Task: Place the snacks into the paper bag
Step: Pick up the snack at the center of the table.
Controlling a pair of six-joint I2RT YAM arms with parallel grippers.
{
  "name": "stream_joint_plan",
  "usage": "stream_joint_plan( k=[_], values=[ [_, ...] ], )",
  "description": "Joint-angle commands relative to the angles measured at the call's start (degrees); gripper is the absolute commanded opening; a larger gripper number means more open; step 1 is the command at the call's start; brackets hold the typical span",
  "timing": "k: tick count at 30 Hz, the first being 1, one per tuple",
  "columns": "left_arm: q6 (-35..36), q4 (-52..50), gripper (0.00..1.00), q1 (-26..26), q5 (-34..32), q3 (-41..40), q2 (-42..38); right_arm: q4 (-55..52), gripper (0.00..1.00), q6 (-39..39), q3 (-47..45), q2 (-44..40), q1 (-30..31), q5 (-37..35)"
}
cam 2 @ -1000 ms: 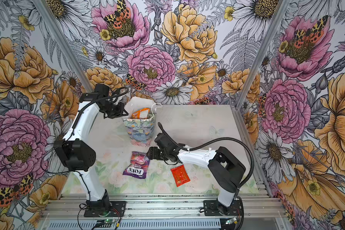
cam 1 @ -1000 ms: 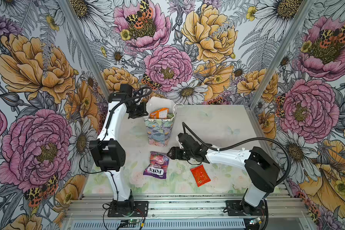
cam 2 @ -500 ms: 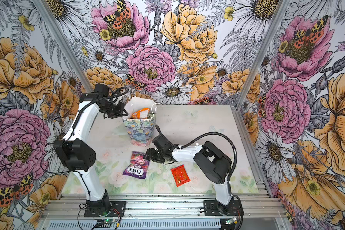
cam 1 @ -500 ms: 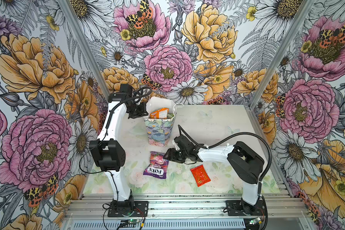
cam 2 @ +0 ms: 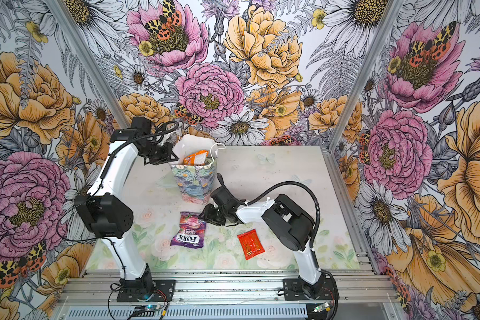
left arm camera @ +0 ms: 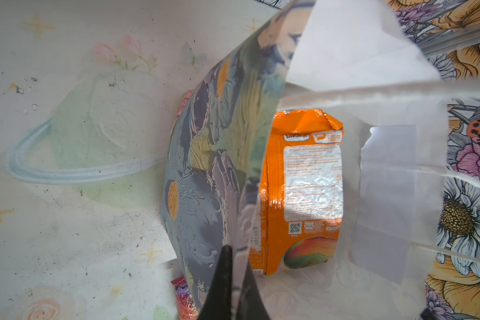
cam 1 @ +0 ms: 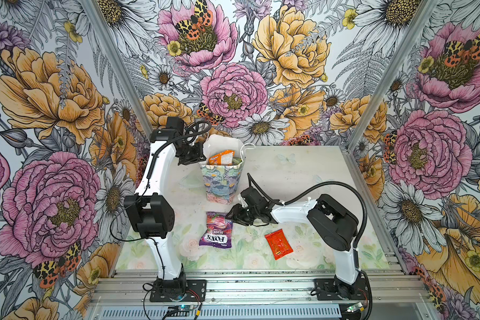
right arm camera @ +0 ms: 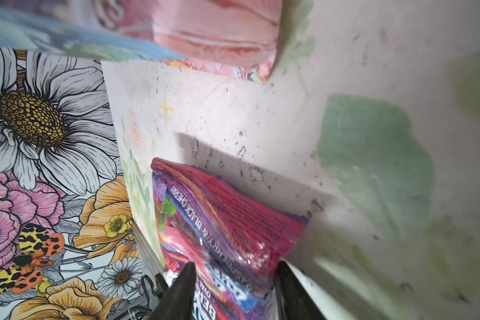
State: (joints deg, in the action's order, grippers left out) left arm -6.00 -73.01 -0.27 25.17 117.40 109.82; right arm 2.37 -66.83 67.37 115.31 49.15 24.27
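- Table [cam 1: 302, 171]: pale flower-printed top, with the bag and the loose packets on it.
- Paper bag [cam 1: 219, 182]: upright toward the back, mouth open. My left gripper [left arm camera: 229, 249] is pressed together on its side wall at the rim.
- Purple FOX'S packet [cam 1: 216, 230]: flat in front of the bag. My right gripper [right arm camera: 233, 266] straddles its far end, but I can't tell if it truly pinches.
- Orange packet [left arm camera: 302, 194]: standing inside the bag.
- Red packet [cam 1: 278, 243]: lying alone near my right arm.
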Motion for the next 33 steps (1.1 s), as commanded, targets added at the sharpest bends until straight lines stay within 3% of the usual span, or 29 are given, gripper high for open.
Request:
stream_joint_plan(
  k=[1,8,13,17,21,28,33],
  values=[
    [-0.4,1.7,0.0,0.8,2.9,-0.2,-2.6,2.3,0.4,-1.3,1.5,0.6,-0.3,-0.4],
    [-0.3,1.7,0.0,1.0,3.0,-0.2,-2.6,4.1,0.35,-3.3,1.7,2.0,-0.3,-0.9],
    [-0.4,1.7,0.0,1.0,3.0,-0.2,-2.6,4.5,0.44,-4.1,2.7,3.5,0.0,-0.5],
    [-0.4,1.7,0.0,1.0,3.0,-0.2,-2.6,6.2,0.44,-5.8,2.9,5.0,0.1,-0.1],
    [-0.3,1.7,0.0,1.1,2.9,-0.2,-2.8,7.2,0.32,-6.3,2.8,5.3,0.3,-0.3],
    [-0.3,1.7,0.0,1.4,3.1,-0.2,-2.9,7.4,0.0,-2.6,1.0,0.2,0.2,-4.3],
    [-0.3,1.7,0.0,1.4,3.1,-0.1,-2.9,2.6,0.0,3.6,0.6,-5.8,-0.3,-8.0]
  ],
)
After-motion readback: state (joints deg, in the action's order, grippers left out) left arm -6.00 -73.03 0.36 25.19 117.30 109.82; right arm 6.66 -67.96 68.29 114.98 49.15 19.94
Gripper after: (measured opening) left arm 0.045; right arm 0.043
